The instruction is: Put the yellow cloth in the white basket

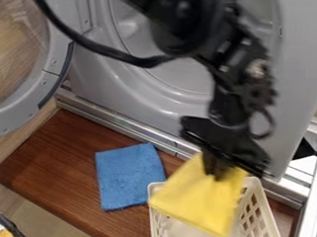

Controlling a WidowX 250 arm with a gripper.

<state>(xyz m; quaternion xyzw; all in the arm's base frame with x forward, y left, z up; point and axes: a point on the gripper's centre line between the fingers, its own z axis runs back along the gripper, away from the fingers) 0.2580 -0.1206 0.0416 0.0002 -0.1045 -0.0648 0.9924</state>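
At the far left, a round grey plastic door with a clear window [30,116] stands swung out, cut off by the left edge; below it, in the bottom corner, a black-rimmed object [0,222] is too cropped to identify. A reddish-brown wooden tabletop [50,158] has its rounded left corner near the door, with a stretch of bare wood between that corner and a blue square fabric cloth [128,176] lying flat. Behind runs a silvery metal rail [137,132], along the foot of a grey machine with a round opening [97,78]; the black robot arm [239,74] and its looping cable hide part of that opening. Right of the blue cloth, close beside its lower right side, sits a white plastic basket with slotted walls [265,214], its near end cut off by the bottom edge. A yellow fabric cloth [200,199] hangs above the basket, covering much of its mouth and the left rim; whether cloth and rim touch, I cannot tell. The black two-finger end effector [216,173] points down near the basket's far rim, closed on the cloth's upper part, its tips blurred against the fabric. At the right edge, a metal frame [310,211] stands near the basket's right wall.
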